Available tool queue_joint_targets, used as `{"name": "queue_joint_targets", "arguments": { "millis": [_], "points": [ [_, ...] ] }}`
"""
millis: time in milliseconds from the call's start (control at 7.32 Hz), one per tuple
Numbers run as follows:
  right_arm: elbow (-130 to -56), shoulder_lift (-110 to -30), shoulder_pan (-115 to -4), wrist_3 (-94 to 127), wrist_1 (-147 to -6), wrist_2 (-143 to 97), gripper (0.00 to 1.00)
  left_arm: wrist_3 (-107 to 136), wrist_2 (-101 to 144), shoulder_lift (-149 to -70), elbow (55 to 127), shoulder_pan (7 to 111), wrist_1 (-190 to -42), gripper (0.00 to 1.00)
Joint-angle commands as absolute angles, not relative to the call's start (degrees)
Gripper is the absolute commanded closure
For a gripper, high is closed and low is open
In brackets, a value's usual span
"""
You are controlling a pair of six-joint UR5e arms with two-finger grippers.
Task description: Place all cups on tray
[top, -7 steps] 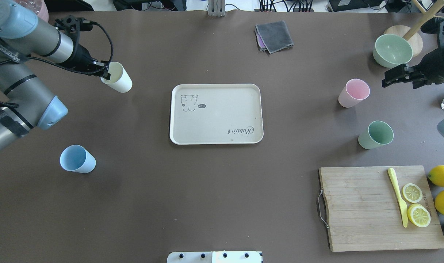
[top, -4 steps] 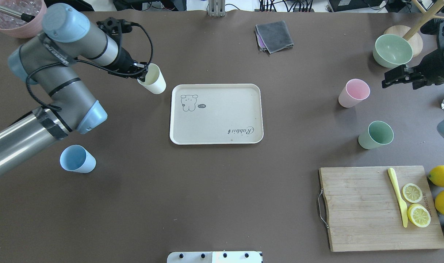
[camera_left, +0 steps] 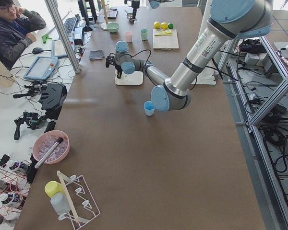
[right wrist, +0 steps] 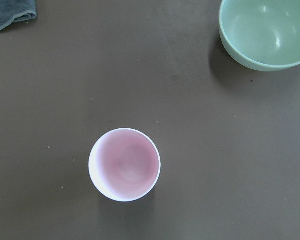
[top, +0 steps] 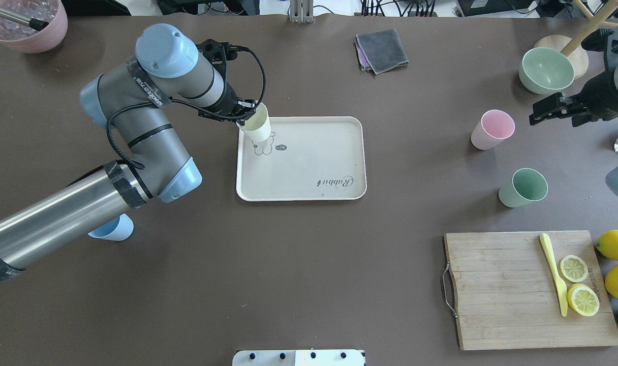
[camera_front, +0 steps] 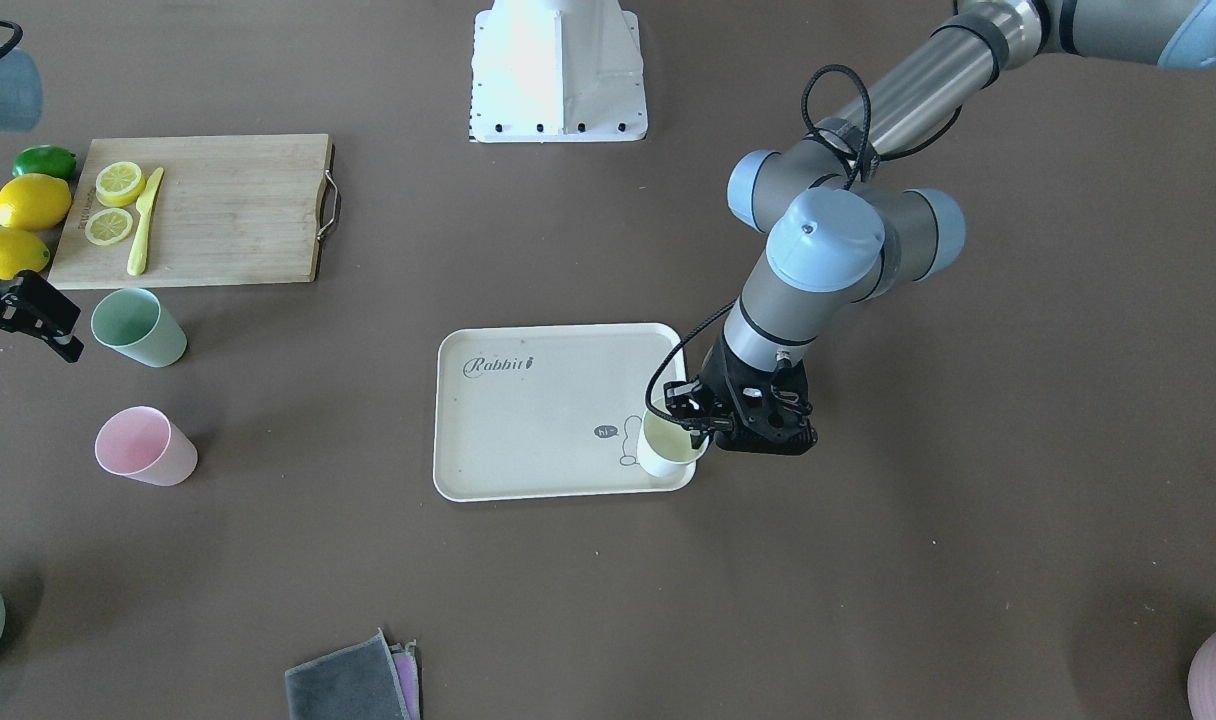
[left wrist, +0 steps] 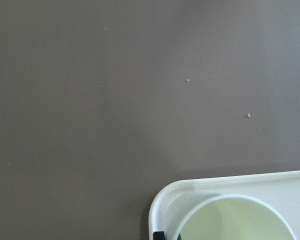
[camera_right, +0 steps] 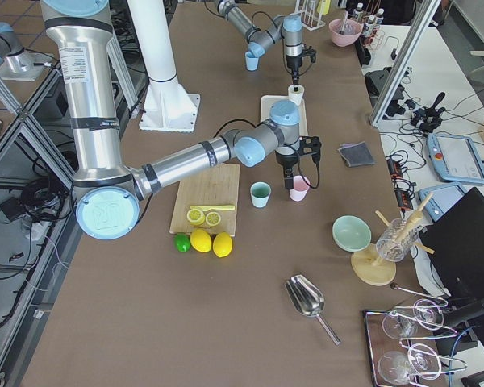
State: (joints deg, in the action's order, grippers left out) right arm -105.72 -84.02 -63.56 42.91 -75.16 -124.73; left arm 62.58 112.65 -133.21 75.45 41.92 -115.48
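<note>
My left gripper (top: 248,114) is shut on the cream-yellow cup (top: 256,124), holding it upright by the rim at the tray's (top: 309,157) corner, over the rabbit drawing; whether it touches the tray I cannot tell. The cup (camera_front: 668,445) and gripper (camera_front: 690,420) also show in the front view, and the cup (left wrist: 235,220) shows in the left wrist view. The pink cup (top: 492,129) and green cup (top: 525,187) stand on the table right of the tray. The blue cup (top: 113,231) is half hidden under my left arm. My right gripper (top: 537,114) is open, right of the pink cup (right wrist: 125,164).
A sage-green bowl (top: 545,68) sits at the far right. A wooden cutting board (top: 512,290) with a yellow knife and lemon slices lies near right, with lemons beside it. A grey cloth (top: 382,51) lies at the back. A mauve-pink pot (top: 29,25) stands far left.
My left arm has carried the cream-yellow cup rightward from the table's left side to the tray's corner. The right gripper has barely moved.
</note>
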Motion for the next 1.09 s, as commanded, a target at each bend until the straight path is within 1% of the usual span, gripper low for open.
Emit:
{"name": "queue_joint_targets", "arguments": {
  "millis": [0, 137, 273, 410, 546, 683, 820, 956],
  "points": [
    [-105.47, -83.94, -63.37, 42.89, -74.01, -124.89, 0.0, 62.49, 110.67, -133.77, 75.5, 40.87, -115.49, 0.02],
    [-105.29, -83.33, -63.11, 42.72, -73.92, -124.89, 0.0, 62.32, 110.65, -133.77, 76.28, 41.57, -115.23, 0.02],
    [-103.9, -82.02, -63.02, 42.11, -74.0, -124.81, 0.0, 62.05, 113.35, -133.51, 77.16, 45.14, -115.14, 0.02],
    [-100.49, -78.7, -62.93, 42.1, -74.09, -124.63, 0.0, 58.57, 118.77, -132.03, 77.95, 49.0, -113.57, 0.02],
    [-95.76, -74.83, -62.67, 42.1, -74.0, -124.63, 0.0, 51.4, 121.18, -126.97, 82.22, 52.44, -112.16, 0.02],
    [-91.71, -72.53, -61.88, 40.45, -74.0, -124.28, 0.0, 44.54, 125.2, -122.39, 84.53, 56.82, -111.71, 0.02],
    [-89.5, -72.34, -61.79, 35.82, -73.92, -122.97, 0.0, 38.56, 127.51, -119.04, 85.25, 60.35, -111.71, 0.02],
    [-88.08, -72.33, -61.27, 35.08, -73.83, -122.09, 0.0, 35.8, 127.18, -117.87, 85.08, 60.73, -111.71, 0.02]
  ]
}}
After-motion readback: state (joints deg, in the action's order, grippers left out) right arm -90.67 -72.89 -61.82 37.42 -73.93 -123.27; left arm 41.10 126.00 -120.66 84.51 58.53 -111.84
